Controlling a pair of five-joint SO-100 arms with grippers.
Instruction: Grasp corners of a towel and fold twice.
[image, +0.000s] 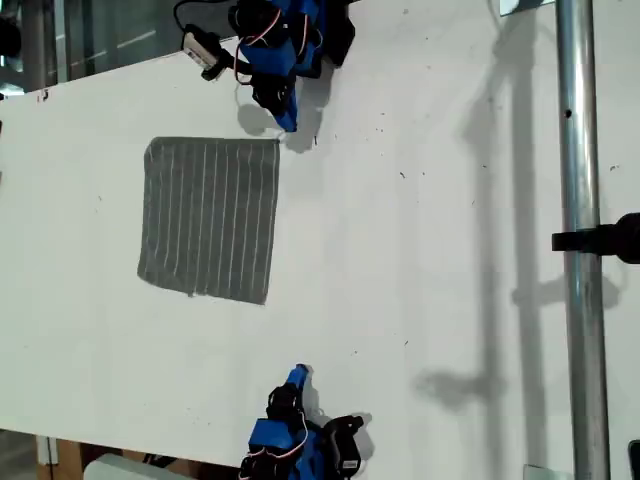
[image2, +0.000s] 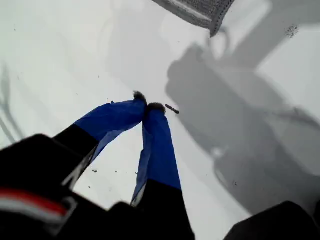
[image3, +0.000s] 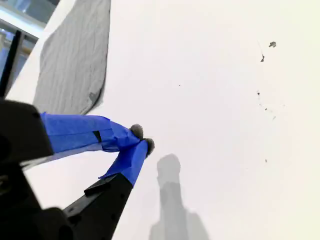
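1. Exterior view: towel (image: 210, 220) flat, fully unfolded, left of centre on table (image: 430, 280).
2. My first gripper (image2: 149, 106) pinched closed, empty, just beside that view's top-right corner (image: 276, 143).
3. My second gripper (image3: 142, 140) closed too, empty, near the towel.
4. Zero folds done, both left.

White tabletop (image: 420, 250) w/ metal pole (image: 580, 200) at exterior view's right, hard shadows.
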